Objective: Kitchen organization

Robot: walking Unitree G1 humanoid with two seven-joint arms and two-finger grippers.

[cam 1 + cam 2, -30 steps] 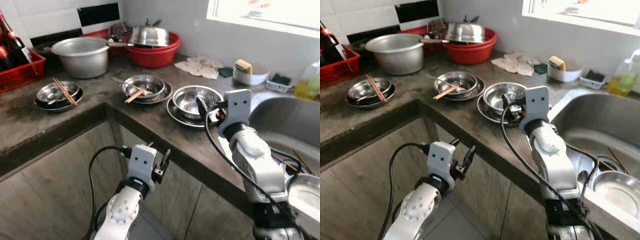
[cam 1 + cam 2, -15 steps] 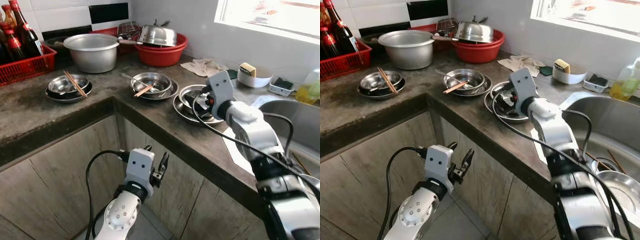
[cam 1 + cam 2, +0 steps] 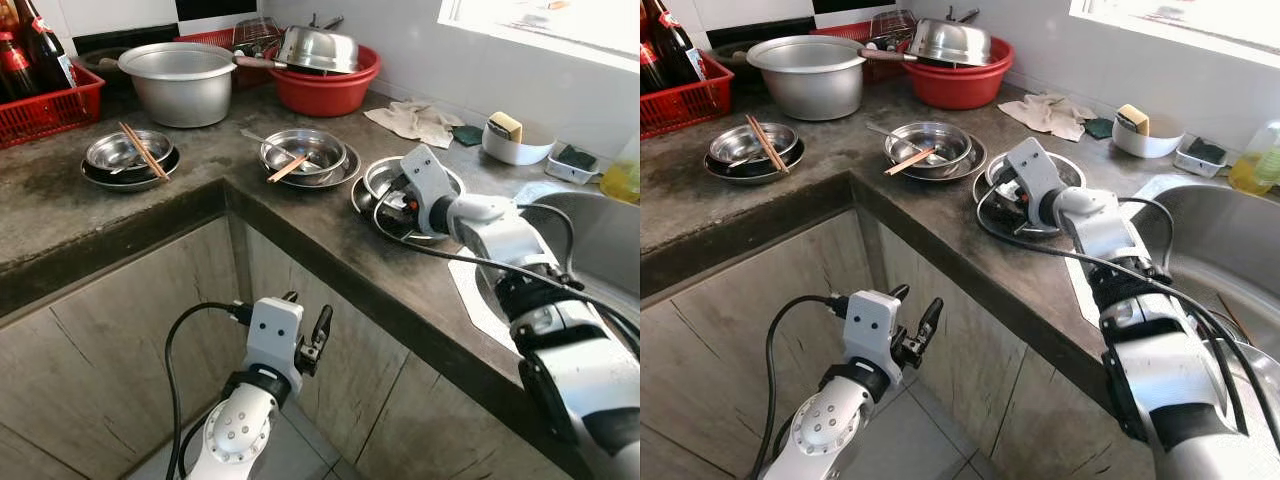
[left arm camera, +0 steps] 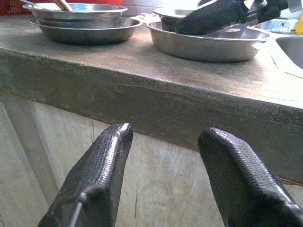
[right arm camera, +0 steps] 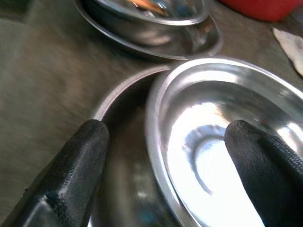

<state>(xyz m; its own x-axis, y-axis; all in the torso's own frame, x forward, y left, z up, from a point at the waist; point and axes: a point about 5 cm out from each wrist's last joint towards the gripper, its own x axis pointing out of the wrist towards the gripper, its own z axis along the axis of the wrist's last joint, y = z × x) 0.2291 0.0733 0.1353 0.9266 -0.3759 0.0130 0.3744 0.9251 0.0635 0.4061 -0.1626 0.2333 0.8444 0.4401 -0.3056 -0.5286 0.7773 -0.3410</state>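
A grey stone counter wraps around a corner. The left gripper hangs below the counter's edge in front of the cabinet, fingers spread and empty. Farther right, the right gripper reaches over a steel bowl sitting in a steel plate (fingers spread, one outside the bowl's rim, one over its inside). A sink lies at far right.

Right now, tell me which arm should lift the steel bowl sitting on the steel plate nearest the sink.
Right. The right pincer is open astride the round steel bowl's rim, one finger inside, one outside above the flat steel plate. The left pincer hangs below the concrete counter edge, facing the cabinet.
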